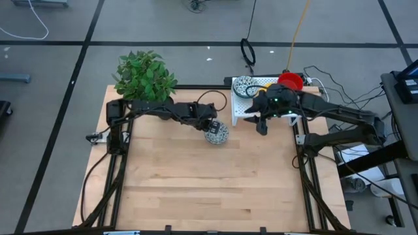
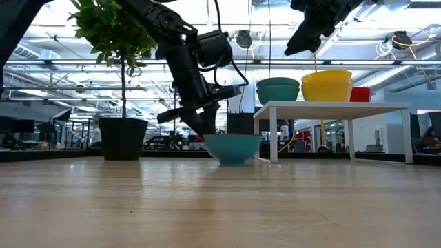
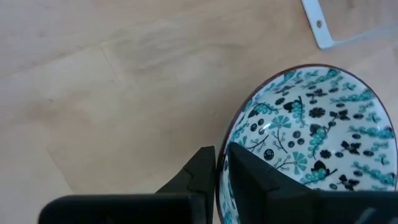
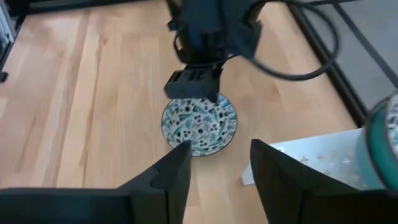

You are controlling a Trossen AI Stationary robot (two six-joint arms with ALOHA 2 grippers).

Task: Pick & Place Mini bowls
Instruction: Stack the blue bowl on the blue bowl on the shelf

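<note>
Gripping the rim of a patterned mini bowl (image 1: 216,134) that sits on the wooden desk (image 1: 209,183) near its far edge, the left pincer (image 1: 210,126) is clenched on the bowl's wall. The right pincer (image 1: 261,128) hangs released, holding nothing, above the desk's far right corner, beside a white rack (image 1: 245,104) bearing another patterned bowl (image 1: 245,85) and a red bowl (image 1: 290,81).

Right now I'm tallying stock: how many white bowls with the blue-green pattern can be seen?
2. One small white patterned bowl sits on the wooden table, its rim between the left gripper's fingers. Another patterned bowl rests on the white stand. Stacked ones beneath may be hidden.
</note>
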